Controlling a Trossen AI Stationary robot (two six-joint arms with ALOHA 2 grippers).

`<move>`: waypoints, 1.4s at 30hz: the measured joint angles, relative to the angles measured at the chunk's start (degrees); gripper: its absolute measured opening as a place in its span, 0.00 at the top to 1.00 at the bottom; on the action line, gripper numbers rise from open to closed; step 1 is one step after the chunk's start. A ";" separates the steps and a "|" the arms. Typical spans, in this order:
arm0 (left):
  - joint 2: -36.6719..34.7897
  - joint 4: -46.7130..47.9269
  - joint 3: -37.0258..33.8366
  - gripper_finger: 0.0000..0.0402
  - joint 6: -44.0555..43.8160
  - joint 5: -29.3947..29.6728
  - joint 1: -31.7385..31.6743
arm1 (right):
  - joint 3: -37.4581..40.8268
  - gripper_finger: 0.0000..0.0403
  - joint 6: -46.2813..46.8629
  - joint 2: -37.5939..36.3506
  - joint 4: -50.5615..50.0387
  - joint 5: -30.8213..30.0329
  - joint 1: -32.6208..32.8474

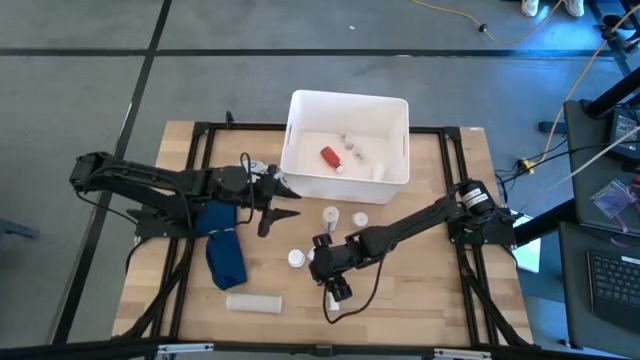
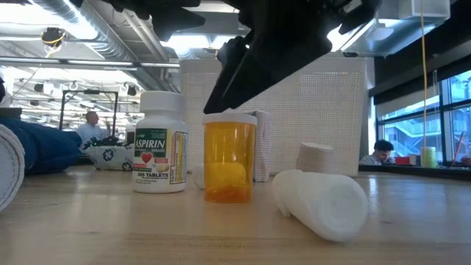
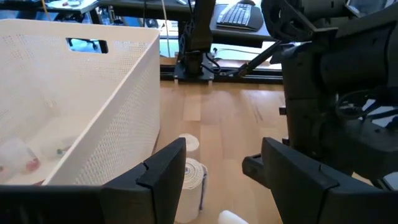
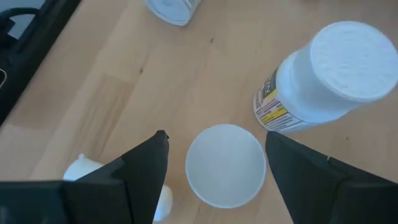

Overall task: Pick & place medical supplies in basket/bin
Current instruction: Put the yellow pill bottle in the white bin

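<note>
Directly beneath the right gripper stood an amber pill bottle with a round white cap, upright on the wooden table, its long axis vertical and so in line with a downward approach. In the right wrist view the white cap sat squarely between the two dark fingers, which were spread wider than the cap and touched nothing, so I judged the coming move to be a straight descent and a close around the cap or neck. Just beside it stood a white aspirin bottle, also upright, close enough that a finger could brush it on the way down. A small white plastic bottle lay on its side near the amber bottle, with a white roll farther off by the table's front edge and a dark blue cloth beside the left arm. The right arm was clearly the nearer one; the left gripper, likewise parted and empty, hovered just beside the near wall of the white plastic bin. That bin already held a red-orange bottle and a few small pale items too small to name.
</note>
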State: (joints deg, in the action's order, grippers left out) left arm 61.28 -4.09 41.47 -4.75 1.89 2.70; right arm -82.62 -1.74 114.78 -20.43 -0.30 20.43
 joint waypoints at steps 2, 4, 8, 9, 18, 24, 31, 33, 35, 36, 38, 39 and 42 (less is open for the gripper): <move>0.00 0.02 0.00 0.49 -0.53 0.00 0.00 | -0.01 0.33 0.00 0.00 0.13 0.00 0.00; 0.00 0.02 0.00 0.49 -0.68 -0.01 0.03 | -0.01 0.33 0.00 0.00 0.07 0.00 -0.16; 0.00 0.02 0.00 0.49 -0.66 0.00 0.21 | -0.01 0.33 0.10 0.13 0.08 -0.02 -0.34; 0.00 0.02 -0.01 0.49 -0.66 -0.02 0.27 | -0.01 0.33 0.11 0.33 0.15 -0.02 -0.42; 0.00 0.02 -0.05 0.49 -0.60 -0.02 0.26 | -0.01 0.33 1.60 1.01 -0.56 -0.04 -0.82; 0.00 0.02 -0.07 0.49 -0.52 -0.02 0.26 | -0.01 0.33 3.17 1.01 -1.18 -0.04 -1.42; 0.00 0.04 -0.07 0.49 -0.50 -0.02 0.26 | -0.01 0.33 3.03 1.01 -1.15 -0.06 -1.46; 0.00 0.04 -0.04 0.49 -0.50 -0.02 0.26 | -0.01 0.34 3.01 1.01 -1.17 -0.06 -1.46; 0.00 0.04 -0.06 0.49 -0.50 -0.02 0.26 | -0.01 0.35 3.00 1.01 -1.17 -0.04 -1.46; 0.00 0.04 -0.04 0.49 -0.50 -0.01 0.26 | -0.01 0.36 3.01 1.01 -1.16 -0.05 -1.46; 0.00 0.04 -0.06 0.49 -0.50 -0.01 0.26 | -0.01 0.38 2.97 1.01 -1.17 -0.07 -1.46; 0.00 0.04 -0.05 0.49 -0.50 0.00 0.26 | -0.01 0.39 2.97 1.01 -1.17 -0.04 -1.46; 0.00 0.04 -0.05 0.49 -0.50 0.00 0.26 | -0.01 0.43 2.95 1.03 -1.17 0.15 -1.51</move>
State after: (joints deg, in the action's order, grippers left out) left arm 61.28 -4.05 41.43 -5.26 1.89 2.96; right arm -82.63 1.21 115.81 -21.61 -0.15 18.92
